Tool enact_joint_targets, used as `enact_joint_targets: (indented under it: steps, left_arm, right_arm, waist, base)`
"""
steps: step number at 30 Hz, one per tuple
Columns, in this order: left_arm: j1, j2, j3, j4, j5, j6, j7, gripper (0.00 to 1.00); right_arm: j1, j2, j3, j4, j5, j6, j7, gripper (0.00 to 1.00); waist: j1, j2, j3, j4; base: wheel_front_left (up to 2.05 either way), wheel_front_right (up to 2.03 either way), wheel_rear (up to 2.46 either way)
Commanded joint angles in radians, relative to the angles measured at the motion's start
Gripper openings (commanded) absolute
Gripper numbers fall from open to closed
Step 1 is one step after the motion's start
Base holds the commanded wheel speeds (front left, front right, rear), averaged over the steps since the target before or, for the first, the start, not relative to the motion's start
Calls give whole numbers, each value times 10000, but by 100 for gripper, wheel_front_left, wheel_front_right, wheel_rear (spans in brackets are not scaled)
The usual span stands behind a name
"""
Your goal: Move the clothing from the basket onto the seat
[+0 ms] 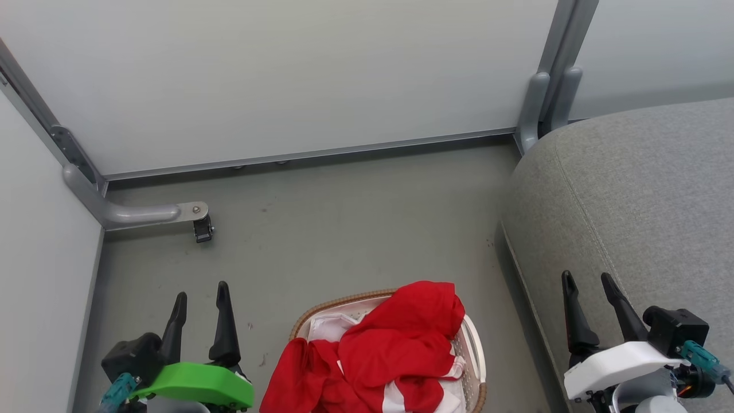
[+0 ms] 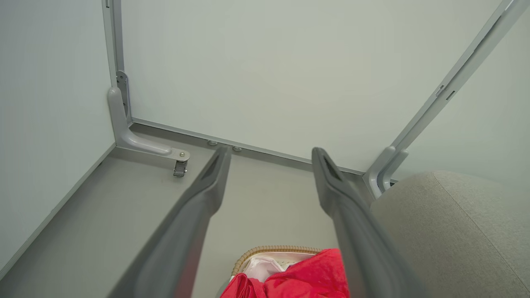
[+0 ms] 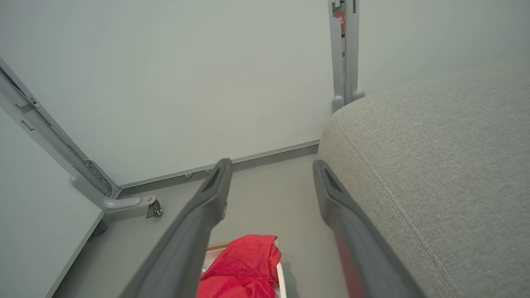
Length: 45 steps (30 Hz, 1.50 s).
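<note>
basket (image 1: 319, 314): down on the grey floor (image 1: 344, 229), oval, with a brown woven rim; its pale perforated wall shows on the side toward the seat.
in the basket: clothing (image 1: 401, 338), bright red and heaped well above the rim. One red fold spills over the basket's left edge, and white panels peek out low in the pile.
liner (image 1: 328, 328): plain white sheet, showing inside the basket at its far end, tucked under the red heap.
seat (image 1: 631, 189): big light grey cushion with a stitched seam, to the right of the basket, a strip of floor between the two.
where the clothing is: all the red that shows lies in the basket or draped over its edge.
left gripper (image 1: 202, 290): left of the basket and apart from it, fingers spread wide and empty. In the left wrist view the basket's far rim and the red pile sit low between those fingers.
right gripper (image 1: 587, 277): right of the basket, showing against the seat's front edge, fingers spread and empty.
caster foot (image 1: 200, 228): grey bracket on a small wheel, beyond the basket to the left, at the base of the pale wall panel (image 1: 287, 74).
</note>
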Motion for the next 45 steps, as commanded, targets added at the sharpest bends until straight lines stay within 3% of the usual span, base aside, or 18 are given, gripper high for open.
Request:
enact_joint_targets:
  steps: [1,30,45]
  left_arm:
    - [-14,83,-26,-34,241,72,-89,100]
    - [44,95,-271,100,2069,233,-636,100]
    - [-22,94,-235,161,2041,156,-620,100]
  right_arm:
    - [88,-57,26,-12,-257,3,-105,100]
    - [175,-86,141,-94,-2316,2,-641,100]
    - [112,-84,102,-134,-2307,2,-636,100]
  waist:
    - [0,0,2,3]
    - [0,0,108,96]
    - [0,0,167,76]
  base:
    - [0,0,0]
    - [0,0,0]
    - [0,0,0]
